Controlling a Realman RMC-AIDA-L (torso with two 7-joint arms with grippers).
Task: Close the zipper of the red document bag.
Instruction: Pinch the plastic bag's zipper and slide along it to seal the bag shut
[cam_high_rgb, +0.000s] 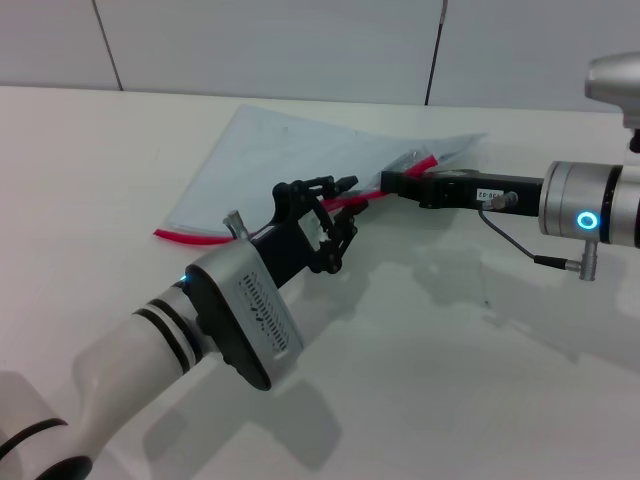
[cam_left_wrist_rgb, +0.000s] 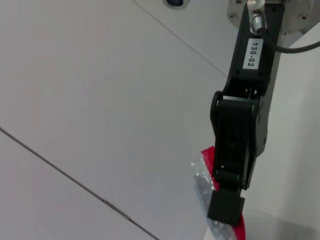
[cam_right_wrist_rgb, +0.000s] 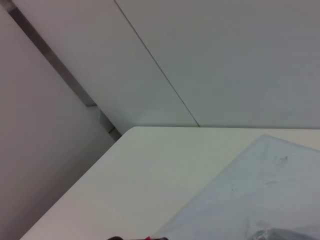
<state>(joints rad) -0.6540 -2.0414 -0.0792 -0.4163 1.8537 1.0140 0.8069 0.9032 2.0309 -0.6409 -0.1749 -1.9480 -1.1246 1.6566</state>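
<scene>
Red zipper (cam_high_rgb: 190, 238) unfinished: right gripper (cam_high_rgb: 400, 183) pinches the red document bag (cam_high_rgb: 270, 160) at its corner. Left gripper (cam_high_rgb: 345, 205), beside it on the strip, grip indiscernible.

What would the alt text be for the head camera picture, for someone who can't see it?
Two robot arms meet over a translucent red document bag on a white table. The right end effector grips the bag's raised red zipper edge; the left end effector reaches the zipper's middle.

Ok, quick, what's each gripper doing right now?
Left gripper: at the thin red zipper edge of the translucent pale blue-grey plastic pouch; grip cannot be told.
Right gripper: shut on the pouch's red corner, lifted off the white table.
</scene>
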